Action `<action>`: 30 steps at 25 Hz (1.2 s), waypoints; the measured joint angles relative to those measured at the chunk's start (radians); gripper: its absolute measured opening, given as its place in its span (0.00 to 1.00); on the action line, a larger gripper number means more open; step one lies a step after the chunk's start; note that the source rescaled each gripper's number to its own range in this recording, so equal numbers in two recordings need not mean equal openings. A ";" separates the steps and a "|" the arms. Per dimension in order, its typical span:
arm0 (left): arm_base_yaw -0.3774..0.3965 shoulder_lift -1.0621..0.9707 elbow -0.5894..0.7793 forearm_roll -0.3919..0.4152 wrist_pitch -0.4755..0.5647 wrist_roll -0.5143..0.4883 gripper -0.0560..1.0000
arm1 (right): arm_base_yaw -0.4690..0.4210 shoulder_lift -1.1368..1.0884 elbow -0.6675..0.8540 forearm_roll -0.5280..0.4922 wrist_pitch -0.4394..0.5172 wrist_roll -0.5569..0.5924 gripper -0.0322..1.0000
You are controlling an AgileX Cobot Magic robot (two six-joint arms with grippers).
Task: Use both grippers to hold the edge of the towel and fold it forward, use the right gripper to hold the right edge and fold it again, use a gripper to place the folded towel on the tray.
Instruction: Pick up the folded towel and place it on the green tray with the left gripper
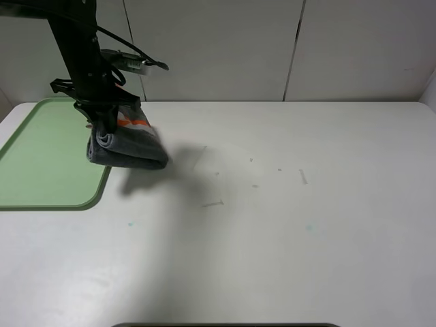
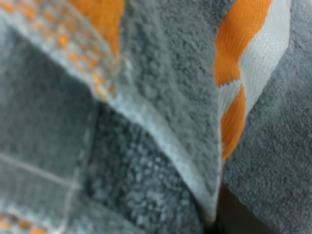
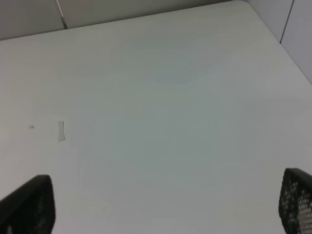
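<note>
step: place on tray | left gripper (image 1: pixel 95 122) clamped on folded towel (image 1: pixel 129 146) over tray (image 1: pixel 41 163) rim | right gripper (image 3: pixel 165 204) spread, empty | advice: centre over tray, lower flat before releasing

Right gripper (image 3: pixel 161 204) jaws spread wide apart, bare white table (image 3: pixel 161 112) beneath, small scuff mark (image 3: pixel 61 131)

The table (image 1: pixel 286 231) is white and matte, running back to pale wall panels. On it, at about nine to ten o'clock from its middle, lies the tray (image 1: pixel 41 163), pale green with a low rim and rounded corners, reaching the left edge. Near the centre the surface bears a few small grey scuffs, and faint bluish specks toward eight and four o'clock. A dark soft shadow falls beside the tray's right rim.
</note>
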 joint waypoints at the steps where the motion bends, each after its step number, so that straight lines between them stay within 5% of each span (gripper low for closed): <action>1: 0.000 0.000 0.000 0.000 0.000 0.000 0.27 | 0.000 0.000 0.000 0.000 0.000 0.000 1.00; 15: 0.288 0.000 0.013 0.000 -0.032 0.022 0.27 | 0.000 0.000 0.000 0.000 0.000 0.000 1.00; 30: 0.367 0.000 0.083 0.029 -0.103 0.022 0.27 | 0.000 0.000 0.000 0.000 0.000 0.000 1.00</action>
